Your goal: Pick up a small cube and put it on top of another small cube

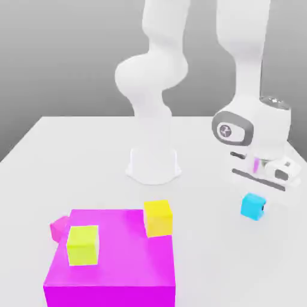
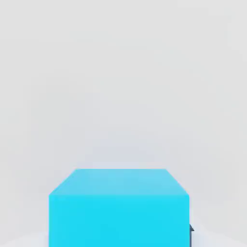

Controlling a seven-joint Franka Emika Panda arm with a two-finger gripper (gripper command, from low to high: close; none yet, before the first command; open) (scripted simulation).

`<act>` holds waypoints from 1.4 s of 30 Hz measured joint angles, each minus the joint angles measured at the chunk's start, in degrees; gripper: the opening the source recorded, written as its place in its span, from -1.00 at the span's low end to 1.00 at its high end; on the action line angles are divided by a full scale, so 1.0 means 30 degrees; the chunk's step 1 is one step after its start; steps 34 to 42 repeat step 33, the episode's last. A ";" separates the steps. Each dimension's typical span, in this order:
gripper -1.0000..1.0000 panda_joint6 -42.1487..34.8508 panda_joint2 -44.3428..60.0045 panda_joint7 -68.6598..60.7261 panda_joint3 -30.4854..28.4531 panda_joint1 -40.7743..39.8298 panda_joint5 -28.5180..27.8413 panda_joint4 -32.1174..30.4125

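Toward the exterior view's right, my gripper (image 1: 256,205) is down at the cyan cube (image 1: 253,206), which is on the table (image 1: 204,252); can't tell whether it's grasped. Magenta block (image 1: 120,252) nearer the camera, toward the exterior view's left, two yellow cubes (image 1: 158,218) on top, small pink object (image 1: 59,228) beside it.

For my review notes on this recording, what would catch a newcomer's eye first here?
Probably the big magenta block at the front, toward the exterior view's left, with a yellow-green cube and a golden-yellow cube on top. Next, the small cyan cube under the white arm's hand at the exterior view's right.
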 joint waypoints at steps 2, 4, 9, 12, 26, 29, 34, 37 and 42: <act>-1.00 -0.0978 -0.1195 -0.0263 0.0325 -0.0231 0.0360 -0.0216; -1.00 -0.2072 -0.2533 -0.0614 0.0545 -0.0328 0.0839 -0.0457; -1.00 -0.4778 -0.4862 0.0381 -0.0638 -0.0865 0.1230 -0.0063; -1.00 -0.6394 -0.5247 0.2610 -0.1978 -0.3956 0.1049 0.1211; -1.00 -1.3532 -0.6193 1.3351 -0.7694 -1.4234 0.0487 0.7475; -1.00 -1.1837 -0.4565 1.3224 -0.8003 -1.4619 0.1391 0.7291; 1.00 -1.1257 -0.4081 1.3065 -0.7967 -1.4728 0.1658 0.7159; 1.00 -1.1257 -0.4081 1.3065 -0.7967 -1.4728 0.1658 0.7159; 1.00 -1.1257 -0.4081 1.3065 -0.7967 -1.4728 0.1658 0.7159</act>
